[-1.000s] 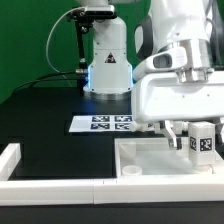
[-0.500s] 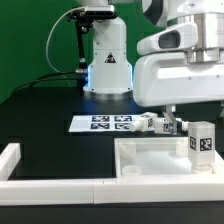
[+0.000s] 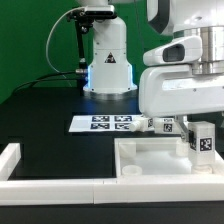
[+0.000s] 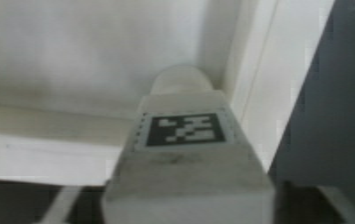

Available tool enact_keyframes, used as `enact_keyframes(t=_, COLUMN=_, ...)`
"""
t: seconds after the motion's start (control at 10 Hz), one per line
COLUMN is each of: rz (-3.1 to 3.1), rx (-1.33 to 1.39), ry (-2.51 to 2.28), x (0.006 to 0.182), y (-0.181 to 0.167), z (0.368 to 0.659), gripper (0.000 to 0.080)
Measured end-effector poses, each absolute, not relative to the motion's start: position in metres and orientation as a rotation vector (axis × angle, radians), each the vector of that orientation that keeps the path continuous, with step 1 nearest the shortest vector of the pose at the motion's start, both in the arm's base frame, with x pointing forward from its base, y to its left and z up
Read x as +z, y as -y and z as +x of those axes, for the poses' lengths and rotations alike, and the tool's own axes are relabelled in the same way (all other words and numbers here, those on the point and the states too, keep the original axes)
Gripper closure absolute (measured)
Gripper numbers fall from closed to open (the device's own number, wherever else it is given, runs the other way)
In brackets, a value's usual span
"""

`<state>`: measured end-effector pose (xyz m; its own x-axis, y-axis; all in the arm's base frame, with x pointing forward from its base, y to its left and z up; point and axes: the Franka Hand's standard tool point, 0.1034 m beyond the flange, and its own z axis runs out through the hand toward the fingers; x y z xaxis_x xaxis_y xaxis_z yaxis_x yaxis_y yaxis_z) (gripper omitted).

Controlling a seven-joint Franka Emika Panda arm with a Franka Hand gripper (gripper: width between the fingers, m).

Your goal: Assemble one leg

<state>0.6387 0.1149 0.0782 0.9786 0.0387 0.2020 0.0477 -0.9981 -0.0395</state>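
Observation:
The leg is a small white block with a black-and-white tag. It stands upright at the right corner of the large flat white part, near the exterior view's right edge. My gripper comes down onto it from above, with the fingers close against its sides, closing on it. In the wrist view the leg fills the middle, tag facing the camera, with the gripper around its near end. The white part's wall runs beside it.
The marker board lies on the black table behind the large white part. Other small tagged white pieces lie at its right end. A white rim borders the table's front left. The arm's base stands at the back.
The gripper's body has turned and shifted above the leg, which stays at the same spot in the corner of the large white part. The small pieces behind came into view.

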Motion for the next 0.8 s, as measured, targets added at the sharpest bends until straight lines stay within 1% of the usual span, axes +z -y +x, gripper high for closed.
enact_keyframes(t=0.3, rz=-3.051, rx=-0.301, ry=-0.288, x=0.077, y=-0.113, z=0.640, gripper=0.0514)
enact_keyframes(t=0.6, rz=-2.955, rx=-0.238, ry=-0.880, x=0.075, y=-0.106, z=0.650, gripper=0.0514)
enact_keyframes(t=0.8, rz=-2.681, rx=-0.151, ry=-1.471, x=0.073, y=-0.098, z=0.648, gripper=0.0514)
